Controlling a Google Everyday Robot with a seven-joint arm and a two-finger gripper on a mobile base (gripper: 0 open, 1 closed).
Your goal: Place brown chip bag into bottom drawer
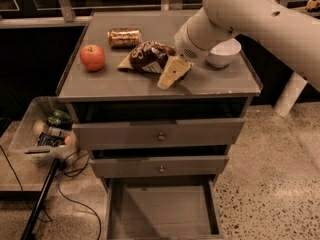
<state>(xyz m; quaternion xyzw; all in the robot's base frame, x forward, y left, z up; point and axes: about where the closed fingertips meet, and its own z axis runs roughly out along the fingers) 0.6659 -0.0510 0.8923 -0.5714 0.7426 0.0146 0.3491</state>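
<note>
The bag (148,57) lies lengthwise left to right, one tan end pointing at the apple (92,57). The gripper (169,78) rests against the bag's right end; whether it grips cannot be told. The bottom drawer (160,210) is open.

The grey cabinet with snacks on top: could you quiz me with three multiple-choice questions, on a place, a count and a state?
1. Where is the crinkled brown chip bag?
A) on the grey cabinet top
B) on the floor
C) in a bin

2. How many drawers has the cabinet?
A) two
B) three
C) five

3. The wide grey bottom drawer is:
A) shut
B) pulled open
C) removed

1 A: it lies between the red apple and white bowl, the robot's cream gripper at its right end.
2 B: three fronts stack under the top.
3 B: its floor shows in front of the others.
</note>
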